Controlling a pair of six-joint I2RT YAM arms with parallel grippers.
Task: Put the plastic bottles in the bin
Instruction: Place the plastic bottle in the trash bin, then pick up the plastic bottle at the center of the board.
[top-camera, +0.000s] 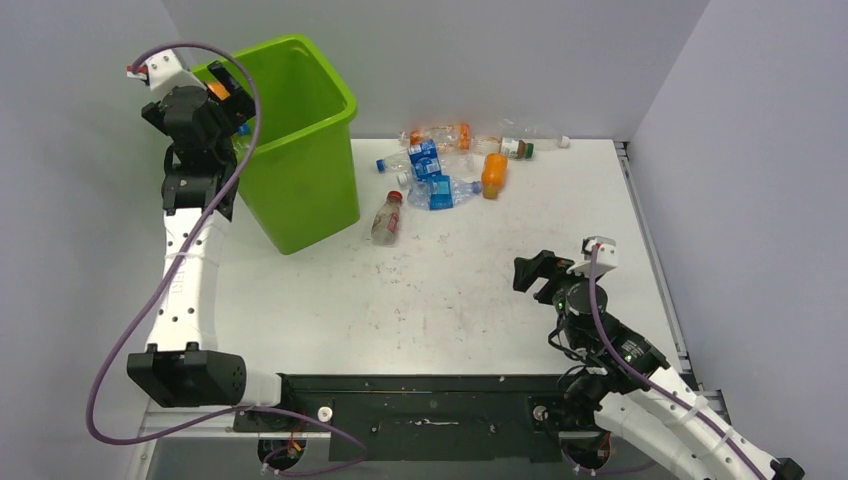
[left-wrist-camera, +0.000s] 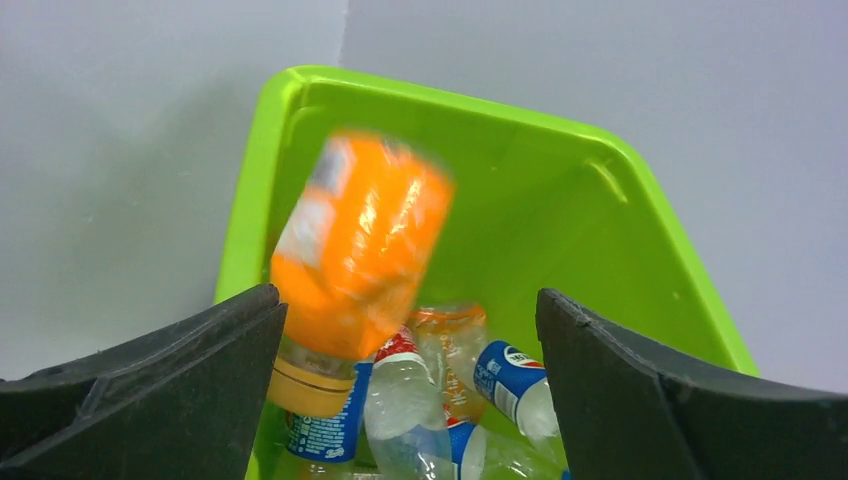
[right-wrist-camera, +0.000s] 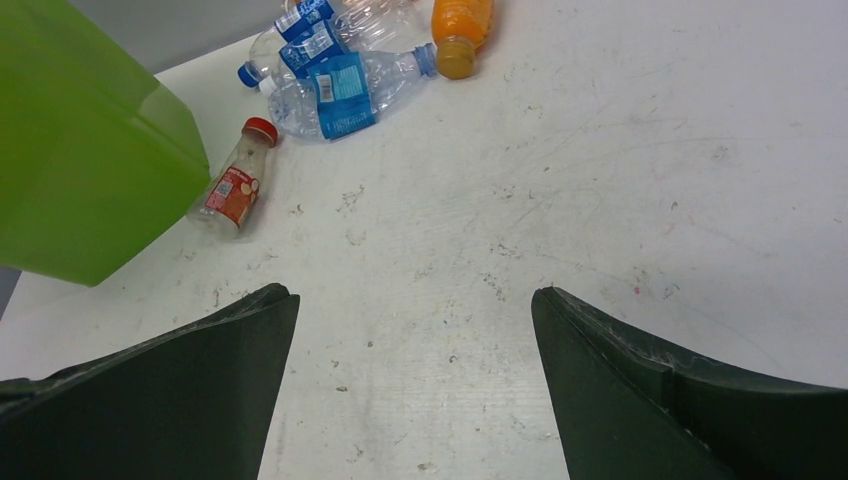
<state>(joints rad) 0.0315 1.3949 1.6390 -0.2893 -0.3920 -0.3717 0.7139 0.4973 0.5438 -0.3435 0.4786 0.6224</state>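
While the left gripper is hovering jaws apart over the bin, the blurred orange bottle is dropping cap-down centre-left of the wrist frame, possibly snagging the left-hand finger and tipping outside

A white, scuffed worktop carries a tall lime-green square plastic bin near its far left corner. A clear red-capped plastic bottle lies just beside the bin. By the far edge lie several blue-labelled clear plastic bottles, with an orange plastic bottle touching them.
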